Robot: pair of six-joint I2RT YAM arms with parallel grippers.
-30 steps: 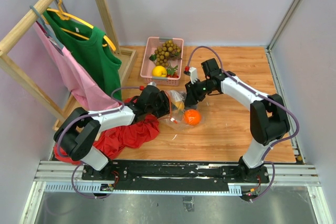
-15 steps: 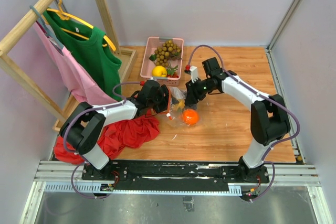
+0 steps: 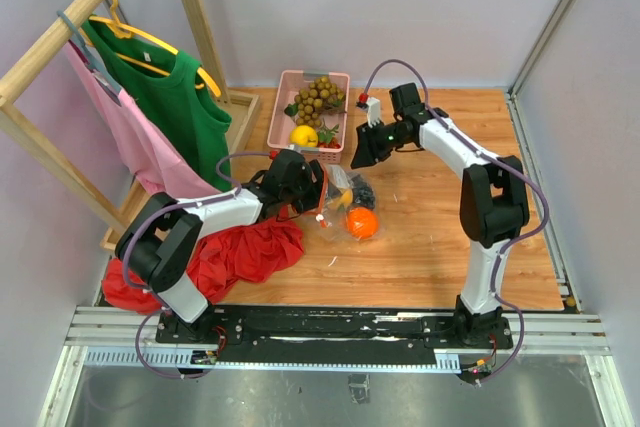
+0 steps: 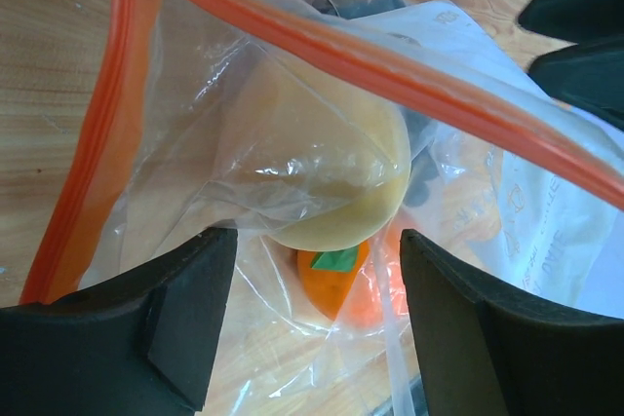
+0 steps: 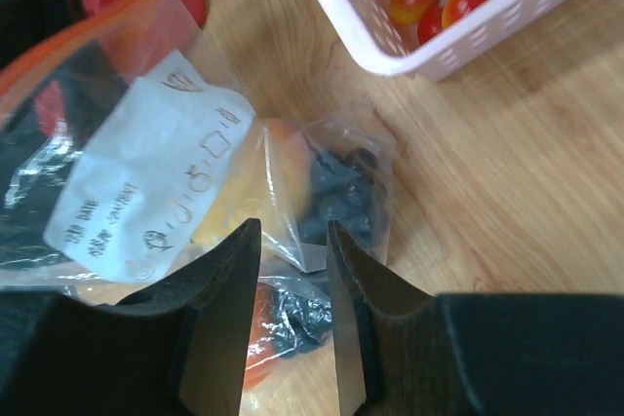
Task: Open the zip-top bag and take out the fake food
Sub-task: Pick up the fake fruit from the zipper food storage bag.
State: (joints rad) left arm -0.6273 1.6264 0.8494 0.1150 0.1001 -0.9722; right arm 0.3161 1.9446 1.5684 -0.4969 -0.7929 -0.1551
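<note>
While zip-top bag [image 3: 335, 212] lies on walled-in wooden table [image 3: 430, 237] | left jaws parted | right jaws unclear

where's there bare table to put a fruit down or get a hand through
Bare wood: the near strip in front of the bag, between the red cloth and right arm; and the far right corner behind that arm. Crowded around the basket and bag.
</note>
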